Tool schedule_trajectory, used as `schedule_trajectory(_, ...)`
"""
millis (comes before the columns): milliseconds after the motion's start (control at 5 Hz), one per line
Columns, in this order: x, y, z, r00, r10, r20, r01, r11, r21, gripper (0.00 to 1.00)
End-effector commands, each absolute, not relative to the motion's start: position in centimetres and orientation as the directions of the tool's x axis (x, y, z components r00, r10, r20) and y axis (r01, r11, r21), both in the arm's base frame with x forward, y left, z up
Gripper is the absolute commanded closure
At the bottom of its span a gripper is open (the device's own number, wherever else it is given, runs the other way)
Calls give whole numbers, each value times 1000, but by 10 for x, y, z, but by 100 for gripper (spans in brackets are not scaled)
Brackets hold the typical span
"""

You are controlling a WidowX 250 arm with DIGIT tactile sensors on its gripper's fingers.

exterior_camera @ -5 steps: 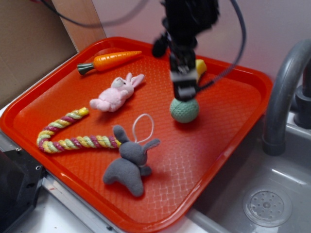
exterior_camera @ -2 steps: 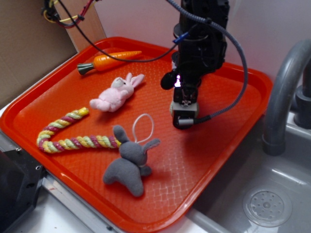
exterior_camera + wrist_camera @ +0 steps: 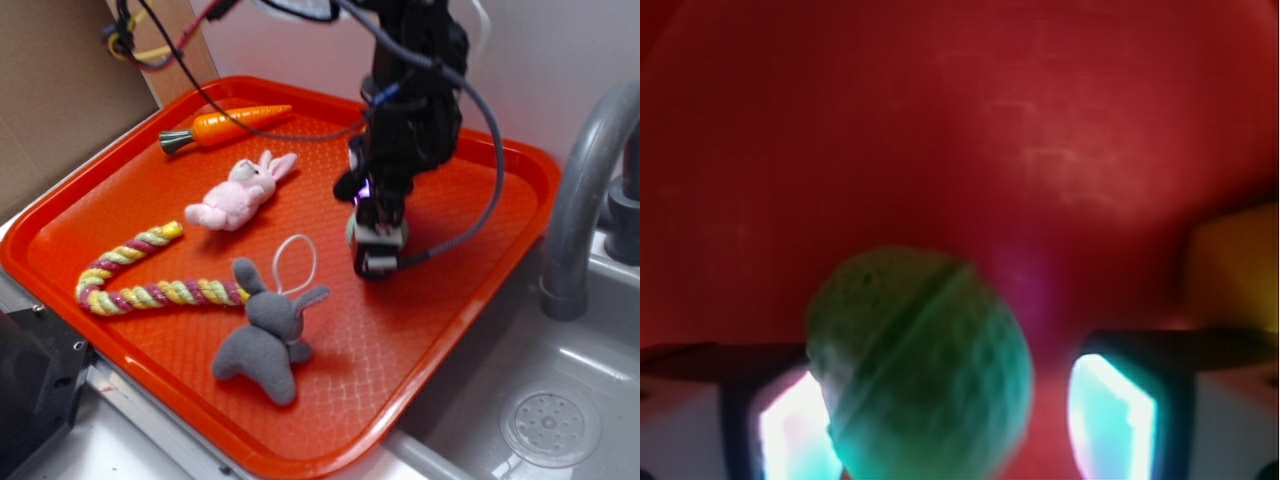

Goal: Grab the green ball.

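The green ball (image 3: 920, 370), pale mint with a dimpled surface and a seam groove, lies on the red tray between my fingers in the wrist view. My gripper (image 3: 955, 420) is open around it. The left pad (image 3: 790, 425) is against or very near the ball, while the right pad (image 3: 1110, 415) stands apart with red tray showing in the gap. In the exterior view my gripper (image 3: 378, 250) is down at the tray surface right of centre, and it hides nearly all of the ball.
On the orange tray (image 3: 480, 290) lie a toy carrot (image 3: 225, 125), a pink rabbit (image 3: 240, 192), a braided rope (image 3: 140, 280) and a grey rabbit (image 3: 265, 335). A yellow sponge (image 3: 1235, 265) sits just behind my gripper. A faucet (image 3: 580, 190) and sink (image 3: 550, 420) border the tray's right.
My gripper has come down from above the ball to tray level, its fingers now on either side of the ball. The ball has stayed in place and is now covered in the exterior view.
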State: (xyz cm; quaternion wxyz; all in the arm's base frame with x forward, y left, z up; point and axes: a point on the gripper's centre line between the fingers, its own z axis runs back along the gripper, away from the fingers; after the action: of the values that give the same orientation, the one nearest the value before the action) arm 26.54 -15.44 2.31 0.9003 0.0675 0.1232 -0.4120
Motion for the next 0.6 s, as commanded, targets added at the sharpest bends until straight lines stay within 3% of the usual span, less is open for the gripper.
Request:
schedule_trajectory(0, 258, -151, 31, 683, -697, -217, 693, 713, -111, 100)
schedule_trajectory(200, 258, -140, 64, 855, -517, -46, 515, 856, -49, 100)
schedule_trajectory(400, 262, -95, 113, 954, -289, 83, 286, 957, 43, 100)
